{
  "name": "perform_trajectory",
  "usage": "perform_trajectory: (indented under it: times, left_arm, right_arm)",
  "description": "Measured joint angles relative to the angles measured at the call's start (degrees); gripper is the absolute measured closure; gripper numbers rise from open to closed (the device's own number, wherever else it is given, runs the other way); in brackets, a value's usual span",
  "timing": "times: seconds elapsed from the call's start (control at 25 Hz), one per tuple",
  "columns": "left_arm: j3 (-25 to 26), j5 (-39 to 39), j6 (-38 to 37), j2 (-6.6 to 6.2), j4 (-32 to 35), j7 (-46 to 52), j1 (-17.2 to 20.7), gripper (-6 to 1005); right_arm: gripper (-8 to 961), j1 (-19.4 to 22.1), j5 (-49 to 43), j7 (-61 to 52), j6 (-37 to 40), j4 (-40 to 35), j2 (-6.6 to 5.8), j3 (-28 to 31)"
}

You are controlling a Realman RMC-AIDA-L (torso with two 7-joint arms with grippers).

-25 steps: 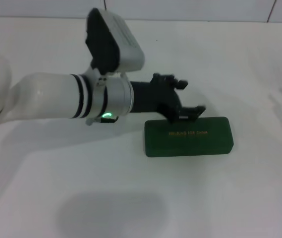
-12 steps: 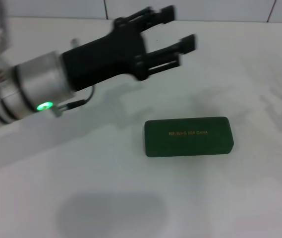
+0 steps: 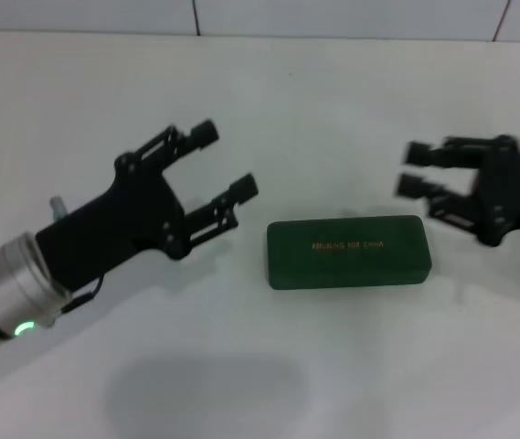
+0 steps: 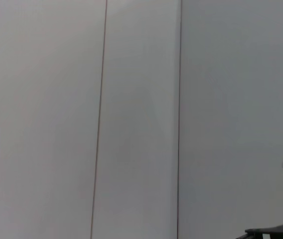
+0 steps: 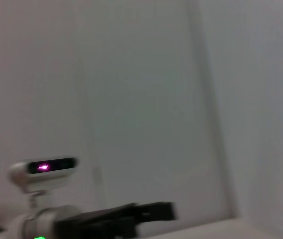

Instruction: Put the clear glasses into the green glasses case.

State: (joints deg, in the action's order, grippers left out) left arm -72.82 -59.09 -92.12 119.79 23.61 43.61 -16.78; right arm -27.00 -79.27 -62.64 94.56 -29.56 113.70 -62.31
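right gripper blurry, cut off at right edge | case lettering too tiny to read | left arm cropped lower left

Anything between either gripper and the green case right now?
Nothing visible. The green glasses case lies shut on bare table, left gripper open to its left, right gripper open to its right. No clear glasses discernible.

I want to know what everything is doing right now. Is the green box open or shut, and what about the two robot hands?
Dark green flat rectangular hard glasses case: shut, lying flat on the white table, gold lettering up.
Left black tool: open, empty, hovering left of the case, not touching it.
Right black tool: open, empty, hovering by the case's right end.
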Motion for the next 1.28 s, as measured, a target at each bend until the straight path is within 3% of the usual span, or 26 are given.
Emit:
perform_trajectory:
  times: [0.12,0.28,0.4,0.6,0.8,1.28]
  left_arm:
    - [0.1,-0.7,-0.1,-0.12,-0.6,-0.4,1.0,233]
    - [0.1,-1.8,-0.1,-0.25,-1.4,-1.4,1.4,233]
    - [0.2,-3.5,-0.5,-0.36,-0.9,-1.8,1.9,233]
    - [0.5,-3.8,-1.0,-0.67,-1.1,-2.0,2.7,233]
    - [0.3,-5.0,-1.0,-0.71,-1.0,-3.2,2.6,232]
    - [0.2,-6.7,-1.0,-0.80,-1.0,-3.0,1.6,233]
  right_arm:
    - [593,-2.2,-3.0,-2.4,-0.2,-0.2,1.07,-1.4]
    - [592,-2.1,-4.7,-1.9,-1.0,0.5,2.00,-1.5]
    - [362,-1.4,-4.5,-0.1,-0.8,1.3,2.15,-1.4]
    - [137,-0.9,-3.2,3.3,-0.4,2.5,2.35,-1.6]
    - [77,0.2,-1.7,6.5,-0.3,4.2,2.40,-1.6]
    - [77,2.1,-1.9,10.8,1.2,4.4,2.24,-2.1]
